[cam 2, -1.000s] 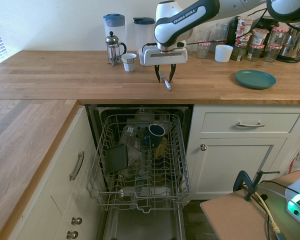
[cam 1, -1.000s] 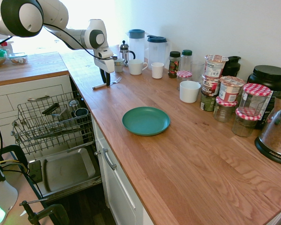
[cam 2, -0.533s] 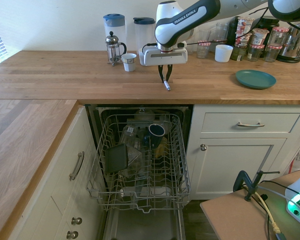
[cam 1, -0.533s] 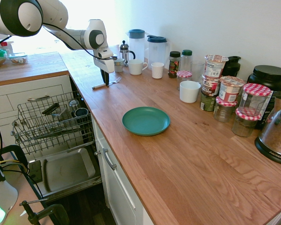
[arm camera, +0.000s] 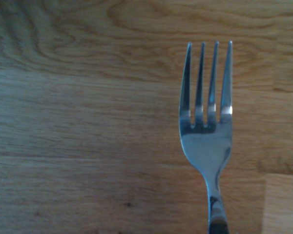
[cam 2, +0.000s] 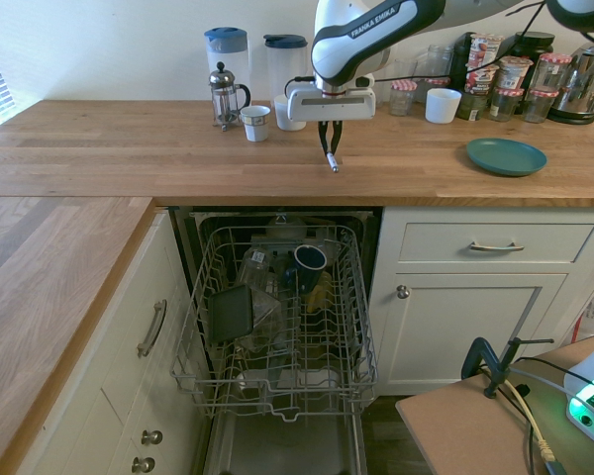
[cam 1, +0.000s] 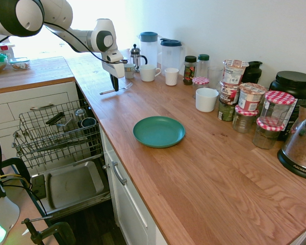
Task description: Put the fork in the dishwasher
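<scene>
Fork (arm camera: 206, 141) newly lifted, slim, silver, four-tined, apparently level, clamped in closed jaws.

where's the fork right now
The slim silver metal fork is clamped in the shut gripper just above the wooden countertop, near the small white cup and above the open dishwasher's grey wire rack.

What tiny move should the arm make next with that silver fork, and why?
Probably keep lifting: the gripper is shut on the slim silver metal fork, which hangs just above the wooden counter. Then it could swing to the dishwasher's grey wire rack.
</scene>
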You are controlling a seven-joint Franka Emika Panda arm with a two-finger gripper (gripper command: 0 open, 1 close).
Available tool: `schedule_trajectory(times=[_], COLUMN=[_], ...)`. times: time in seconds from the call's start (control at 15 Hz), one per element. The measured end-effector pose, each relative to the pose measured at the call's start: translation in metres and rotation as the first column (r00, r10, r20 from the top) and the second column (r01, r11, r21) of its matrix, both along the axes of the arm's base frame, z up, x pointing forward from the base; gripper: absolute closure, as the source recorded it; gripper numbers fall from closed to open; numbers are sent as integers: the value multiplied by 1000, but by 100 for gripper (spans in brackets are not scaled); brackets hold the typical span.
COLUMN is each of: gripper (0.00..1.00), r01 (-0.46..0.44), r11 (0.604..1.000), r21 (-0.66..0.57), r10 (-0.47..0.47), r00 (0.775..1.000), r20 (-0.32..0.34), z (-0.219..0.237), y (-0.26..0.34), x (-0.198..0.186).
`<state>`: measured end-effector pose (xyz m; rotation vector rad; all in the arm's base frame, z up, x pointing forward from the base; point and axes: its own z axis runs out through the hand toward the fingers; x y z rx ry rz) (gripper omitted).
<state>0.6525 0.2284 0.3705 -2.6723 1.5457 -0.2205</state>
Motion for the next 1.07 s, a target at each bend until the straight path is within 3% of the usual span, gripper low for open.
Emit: schedule_trajectory(times=[0.6,0.8,1.07], gripper=[100,100,100], r01=[79,75,90], r11=[997,997,996], r21=[20,17,-19], r10=[-80,-75,-89], r00=[996,996,995], r20=[38,38,45], z=[64,70,56], y=[24,36,47], x=[-106,-139,-151])
